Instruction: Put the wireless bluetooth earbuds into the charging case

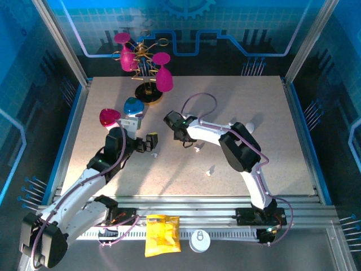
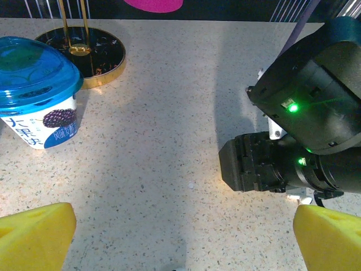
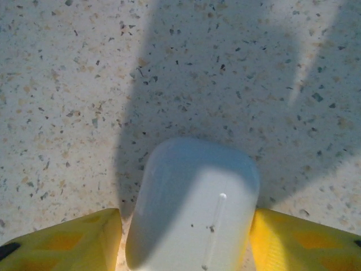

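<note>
Case: glossy white rounded plastic charging case (image 3: 194,209) mid-table, pinched between yellow fingers (image 3: 62,243).
Right gripper (image 1: 181,134): clamped on case sides.
Left gripper (image 1: 151,141): spread wide, empty, near right gripper.
Earbud: tiny white plastic earbud (image 1: 210,170) on speckled table (image 1: 254,101), apart from case.

two charging cases (image 3: 192,209), four earbuds (image 1: 198,149), one blue-lidded yogurt cup (image 2: 36,90), one yellow packet (image 1: 162,234), two arms (image 1: 84,186)

A blue-lidded yogurt cup (image 2: 39,93) beside a gold rack (image 1: 148,95) of pink glasses (image 1: 164,79) — yellow packet (image 1: 162,235) at the near edge
</note>
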